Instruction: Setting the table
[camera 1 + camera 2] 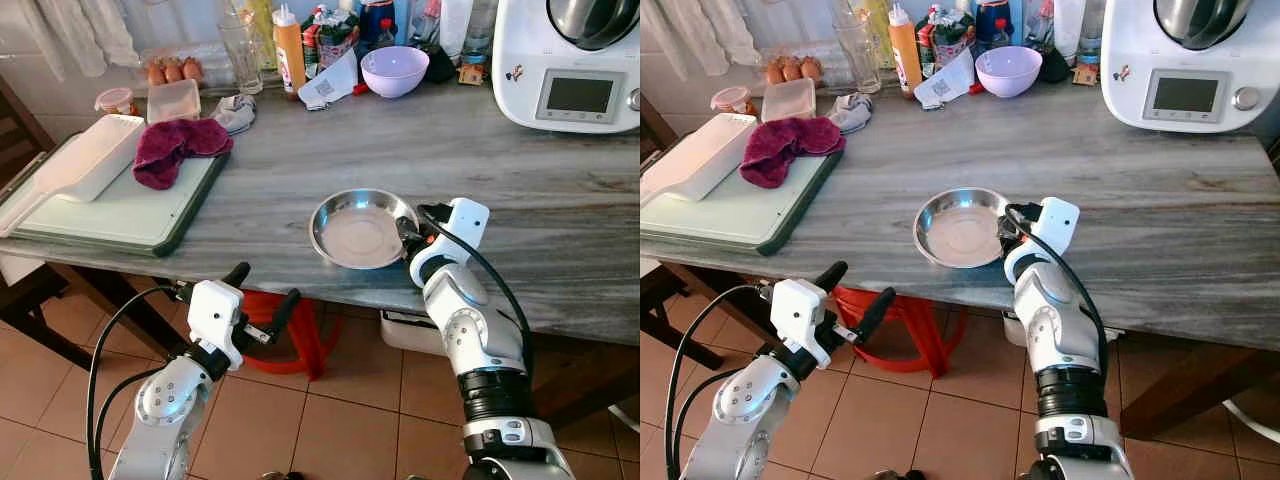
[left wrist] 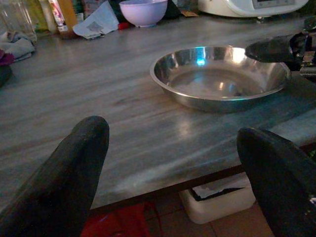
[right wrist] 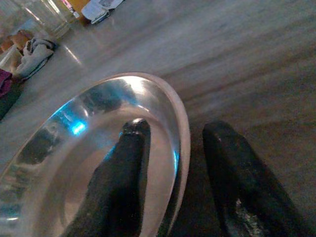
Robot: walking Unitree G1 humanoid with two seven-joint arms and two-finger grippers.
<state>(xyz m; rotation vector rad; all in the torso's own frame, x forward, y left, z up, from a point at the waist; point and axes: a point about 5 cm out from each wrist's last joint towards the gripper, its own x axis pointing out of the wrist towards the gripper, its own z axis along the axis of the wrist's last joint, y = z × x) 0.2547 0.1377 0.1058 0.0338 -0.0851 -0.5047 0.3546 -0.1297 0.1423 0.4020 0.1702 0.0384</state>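
Note:
A shallow steel dish (image 1: 355,235) sits on the grey wooden counter (image 1: 300,150), close to its front edge. My right gripper (image 3: 177,128) straddles the dish's right rim, one finger (image 3: 123,163) inside the bowl and the other finger (image 3: 232,173) outside on the counter. The fingers stand a little apart around the rim, open. My left gripper (image 1: 264,287) hangs open in the air just in front of the counter edge, left of the dish, holding nothing. In the left wrist view the dish (image 2: 217,81) lies ahead on the counter.
A green cutting board (image 1: 120,215) with a white tray (image 1: 90,155) and a maroon cloth (image 1: 175,145) lies at the left. A purple bowl (image 1: 394,70), bottles, a glass (image 1: 240,55) and a white kitchen machine (image 1: 575,70) line the back. A red stool (image 1: 300,330) stands underneath.

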